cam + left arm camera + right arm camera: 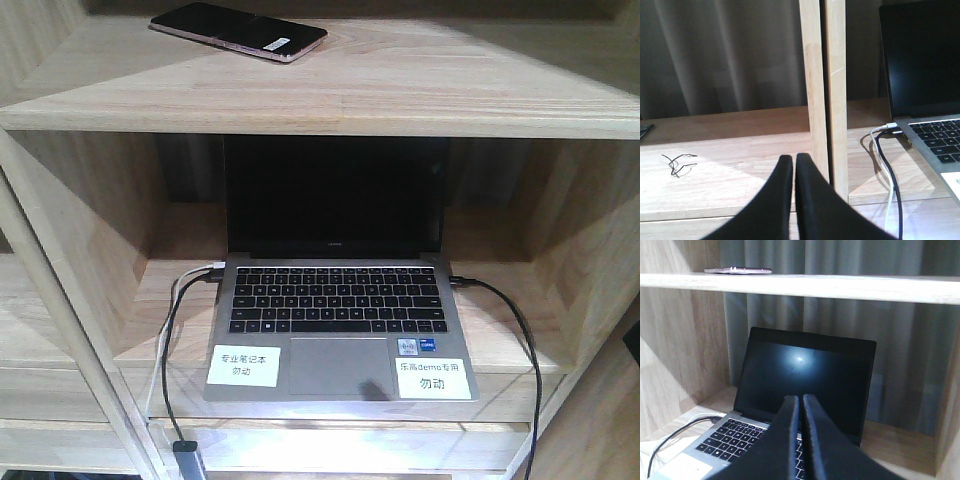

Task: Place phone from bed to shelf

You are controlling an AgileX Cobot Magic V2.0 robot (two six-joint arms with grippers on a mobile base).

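The black phone [238, 31] with a pinkish edge and a small white sticker lies flat on the upper plank of the pale wooden shelf [420, 90]. The right wrist view shows the phone [738, 270] edge-on, high at the left on that plank [840, 286]. My right gripper [800, 399] is shut with nothing in it, low in front of the laptop, well below the phone. My left gripper [793, 158] is shut and empty, next to a wooden upright [825, 100]. The bed is out of view.
An open grey laptop [338, 310] with a dark screen and two white labels fills the compartment below. Black and white cables [175, 330] [887, 165] run from its sides. A small tangle of black wire [677, 164] lies on the left plank. Grey curtains [900, 340] hang behind.
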